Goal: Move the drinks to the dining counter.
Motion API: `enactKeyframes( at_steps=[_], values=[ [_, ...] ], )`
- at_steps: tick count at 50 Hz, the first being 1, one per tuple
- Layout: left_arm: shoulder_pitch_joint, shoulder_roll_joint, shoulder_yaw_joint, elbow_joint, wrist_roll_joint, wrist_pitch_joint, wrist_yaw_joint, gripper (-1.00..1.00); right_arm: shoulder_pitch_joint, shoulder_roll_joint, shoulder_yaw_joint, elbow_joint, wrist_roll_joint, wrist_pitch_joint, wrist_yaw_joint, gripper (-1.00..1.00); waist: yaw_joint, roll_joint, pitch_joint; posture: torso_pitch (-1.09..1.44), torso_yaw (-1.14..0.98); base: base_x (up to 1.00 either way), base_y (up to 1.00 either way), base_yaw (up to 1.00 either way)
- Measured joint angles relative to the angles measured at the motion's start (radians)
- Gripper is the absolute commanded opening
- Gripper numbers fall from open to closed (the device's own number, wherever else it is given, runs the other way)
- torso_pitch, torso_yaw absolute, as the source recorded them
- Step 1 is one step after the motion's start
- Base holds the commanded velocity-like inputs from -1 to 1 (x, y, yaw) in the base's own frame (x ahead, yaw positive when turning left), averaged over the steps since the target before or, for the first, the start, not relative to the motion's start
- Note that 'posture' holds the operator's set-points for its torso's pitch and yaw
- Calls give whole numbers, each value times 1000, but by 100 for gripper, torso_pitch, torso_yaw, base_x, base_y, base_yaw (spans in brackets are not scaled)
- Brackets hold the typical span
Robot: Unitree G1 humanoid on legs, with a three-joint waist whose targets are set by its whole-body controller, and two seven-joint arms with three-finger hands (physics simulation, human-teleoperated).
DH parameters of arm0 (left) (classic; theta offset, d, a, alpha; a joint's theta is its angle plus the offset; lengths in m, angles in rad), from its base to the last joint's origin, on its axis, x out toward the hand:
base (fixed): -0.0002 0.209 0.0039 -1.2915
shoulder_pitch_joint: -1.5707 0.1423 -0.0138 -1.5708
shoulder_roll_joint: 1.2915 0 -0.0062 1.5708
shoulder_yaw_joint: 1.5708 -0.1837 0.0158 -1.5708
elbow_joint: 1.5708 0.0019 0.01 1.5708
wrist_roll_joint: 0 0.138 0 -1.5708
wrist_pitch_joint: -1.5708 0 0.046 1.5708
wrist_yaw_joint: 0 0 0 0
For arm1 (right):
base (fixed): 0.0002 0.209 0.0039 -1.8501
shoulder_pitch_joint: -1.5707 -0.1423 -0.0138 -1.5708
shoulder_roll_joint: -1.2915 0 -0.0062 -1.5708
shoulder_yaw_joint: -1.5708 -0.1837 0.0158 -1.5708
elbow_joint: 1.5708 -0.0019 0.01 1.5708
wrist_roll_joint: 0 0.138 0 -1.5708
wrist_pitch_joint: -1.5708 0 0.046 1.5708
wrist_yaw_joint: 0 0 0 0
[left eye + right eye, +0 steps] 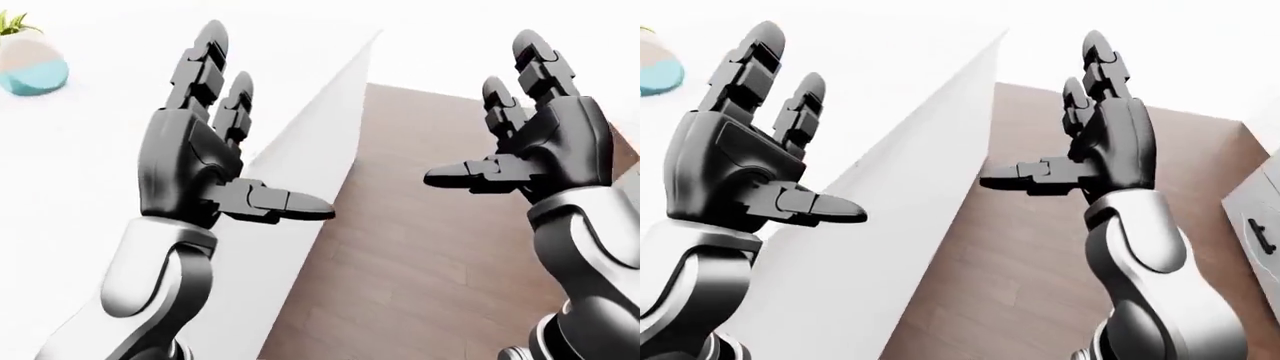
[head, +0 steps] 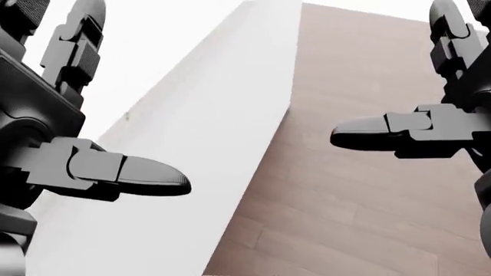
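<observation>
Both hands are raised, spread wide and empty: the left hand (image 1: 195,161) has its fingers up and thumb jutting inward, mirrored by the right hand (image 1: 1110,146). Beyond the left hand lies a white counter (image 1: 90,150), with a potted plant (image 1: 30,60) at its far left corner; between and below the hands runs wood floor (image 1: 420,255). A cabinet (image 1: 1260,217) edges in right of the right hand. No drinks are visible, so their weight, slipperiness and best grip cannot be judged.
</observation>
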Motion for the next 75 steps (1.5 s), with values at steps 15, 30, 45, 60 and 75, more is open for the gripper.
enactKeyframes(
  at_steps=[15,30,45,60,75],
  values=[
    [-5,-19,-18,-6,12,10,-26,100,10,-6,-13,-17,18,9,-26,100,-25,46,24,0,0,0,0,-100],
    [16,-29,-10,-8,53,12,-43,100,24,5,22,-19,18,-15,-19,100,2,-40,-2,0,0,0,0,-100],
    [12,-48,-30,-10,80,12,-72,100,34,10,26,-7,-15,-23,-8,100,-14,91,16,0,0,0,0,-100],
    [4,-59,-26,-10,106,30,-78,100,42,21,30,-25,-37,-26,21,100,-13,-63,-11,0,0,0,0,-100],
    [14,-62,-37,15,134,35,-102,100,72,39,38,-18,-76,-36,39,100,3,82,20,0,0,0,0,-90]
  ],
)
